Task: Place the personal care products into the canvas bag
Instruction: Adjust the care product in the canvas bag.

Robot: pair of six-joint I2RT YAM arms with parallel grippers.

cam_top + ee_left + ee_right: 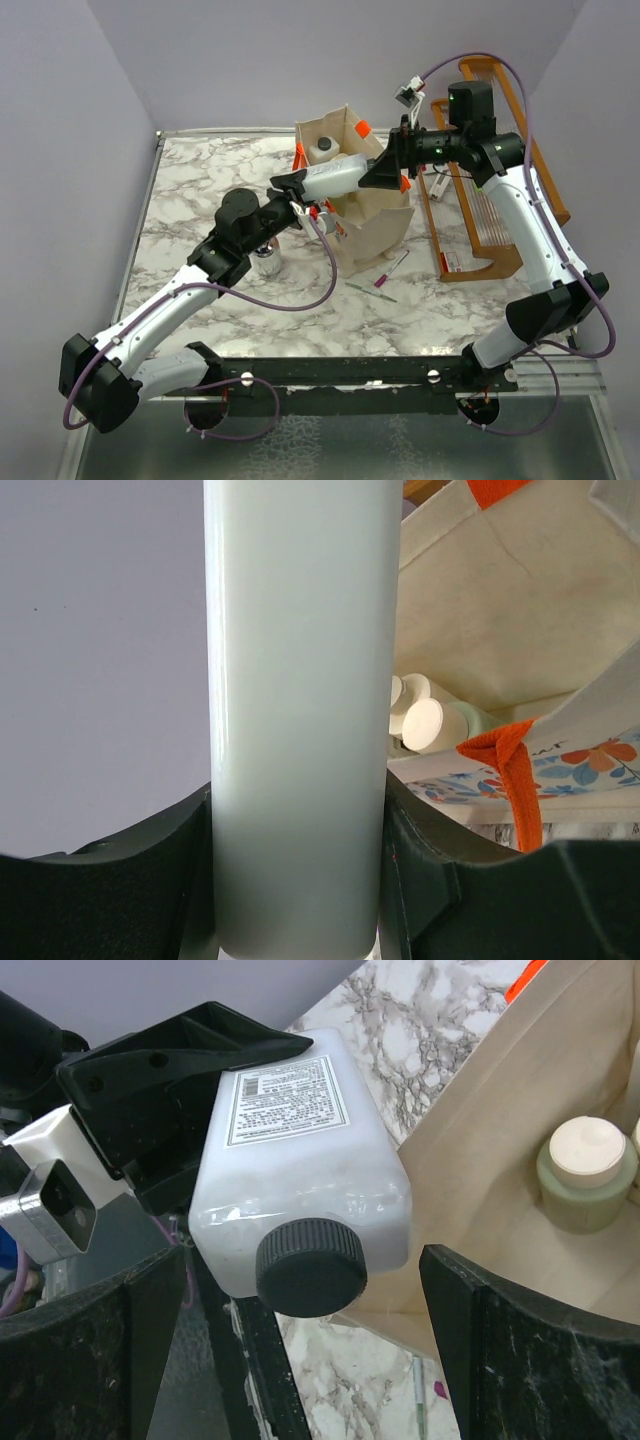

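a: which step?
b: left gripper [297, 186] clasped the white bottle [335, 178] sideways over the mouth of the canvas bag [380, 235]; right gripper [388, 168] gaped empty at its cap [311, 1263].
a: next?
b: likely lower it inside, then let go.

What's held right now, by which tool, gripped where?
The left tool holds the white bottle, clamped across its body toward the base end. The right tool stands open on either side of the dark cap, not gripping.
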